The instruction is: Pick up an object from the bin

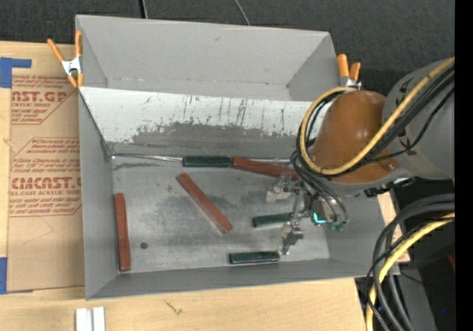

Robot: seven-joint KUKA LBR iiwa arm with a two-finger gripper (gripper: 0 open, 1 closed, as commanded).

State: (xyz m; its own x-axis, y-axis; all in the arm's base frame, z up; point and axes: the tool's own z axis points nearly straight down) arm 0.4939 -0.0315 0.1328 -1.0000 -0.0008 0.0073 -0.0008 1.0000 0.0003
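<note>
— Green stick [267, 221] by the gripper [294, 233]: where does it lie, and what crowds it?

— Start with the grey bin [199, 63]. The stick lies flat on its floor in the right half, towards the front, running left to right. The arm [425, 137] reaches in from the right. Its orange cover [355, 134], looped with yellow and black cables [314, 119], hangs over the bin's right corner and hides the floor beneath. Next come two red-brown bars. The slanted bar [204, 205] lies mid-floor, near the stick's left end but apart from it. The left bar [121, 231] lies along the left wall, well apart. Along the back wall lie a dark green back stick [207, 162] and, just right of it, a red-brown stick [260, 168] whose right end goes under the cover. A dark green front stick [253, 257] lies by the front wall, nearer the front than the gripper and a little to its left

— And the jaws, released or clenched?

— I cannot tell. The gripper stands at the green stick's right end, where metal parts and cables tangle together. That end of the stick is lost among them, so whether it is touched or grasped is hard to make out
</note>
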